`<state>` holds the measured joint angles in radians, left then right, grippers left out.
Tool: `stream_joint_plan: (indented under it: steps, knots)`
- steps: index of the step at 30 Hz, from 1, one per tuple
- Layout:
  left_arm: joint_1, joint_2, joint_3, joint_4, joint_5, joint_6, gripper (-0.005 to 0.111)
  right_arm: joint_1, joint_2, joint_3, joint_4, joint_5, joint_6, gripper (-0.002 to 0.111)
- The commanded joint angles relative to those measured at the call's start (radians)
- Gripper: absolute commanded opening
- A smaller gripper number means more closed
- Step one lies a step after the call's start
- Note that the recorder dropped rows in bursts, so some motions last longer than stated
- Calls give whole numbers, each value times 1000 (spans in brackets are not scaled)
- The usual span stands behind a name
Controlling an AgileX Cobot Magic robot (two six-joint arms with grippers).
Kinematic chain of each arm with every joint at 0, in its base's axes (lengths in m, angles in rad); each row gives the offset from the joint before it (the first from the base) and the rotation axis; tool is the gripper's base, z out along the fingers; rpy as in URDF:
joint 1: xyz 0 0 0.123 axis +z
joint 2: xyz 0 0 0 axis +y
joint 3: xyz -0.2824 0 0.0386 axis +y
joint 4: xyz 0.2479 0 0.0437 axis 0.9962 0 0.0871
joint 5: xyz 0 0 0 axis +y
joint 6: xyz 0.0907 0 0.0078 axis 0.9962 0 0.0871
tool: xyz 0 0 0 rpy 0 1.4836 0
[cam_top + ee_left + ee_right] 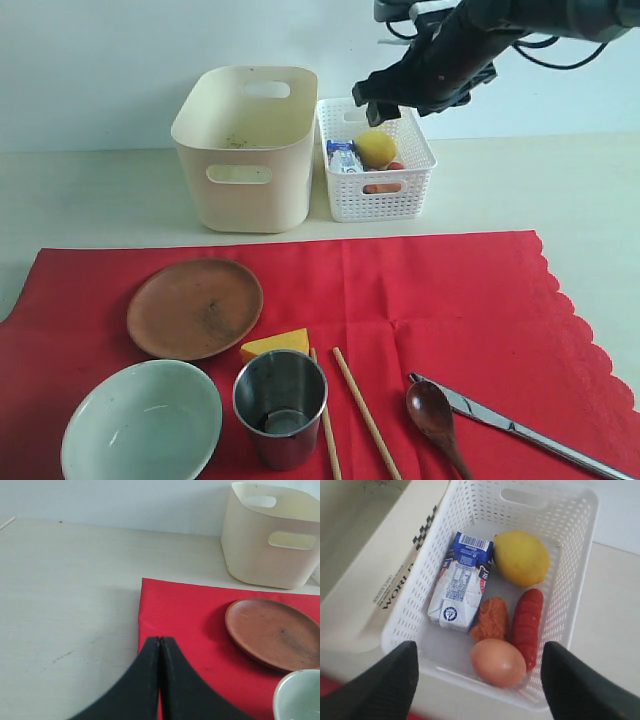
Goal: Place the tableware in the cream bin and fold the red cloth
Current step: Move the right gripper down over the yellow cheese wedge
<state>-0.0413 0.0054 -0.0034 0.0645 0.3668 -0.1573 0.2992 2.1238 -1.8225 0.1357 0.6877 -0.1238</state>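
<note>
While the right end effector (479, 652) hung wide and empty over the white basket (375, 195), the left end effector (160, 641) sat shut by the edge of the red cloth (400, 290) — plate (195, 307), bowl (140, 420), cup (282, 400), chopsticks (365, 410), spoon (432, 408) and knife (520, 428) lay on it, the cream bin (245, 150) beyond on the table (100, 190).

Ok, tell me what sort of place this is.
Probably a staged tabletop test setup rather than a real kitchen: a pale table against a plain wall, a plate and bowl laid on a red cloth, and a cream bin beside a white basket.
</note>
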Motion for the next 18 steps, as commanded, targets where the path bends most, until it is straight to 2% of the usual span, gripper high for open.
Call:
stream_joint_plan:
  steps: [1,10,13,18]
  knots:
    - [2,-5,3,1,-11,0,0,8,-90,0,12,98,-24,64]
    - [2,-5,3,1,-11,0,0,15,-235,31,16,299,1,62]
    - [2,-5,3,1,-11,0,0,15,-298,130,25,291,9,62]
    - [2,-5,3,1,-11,0,0,15,-439,387,31,173,20,62]
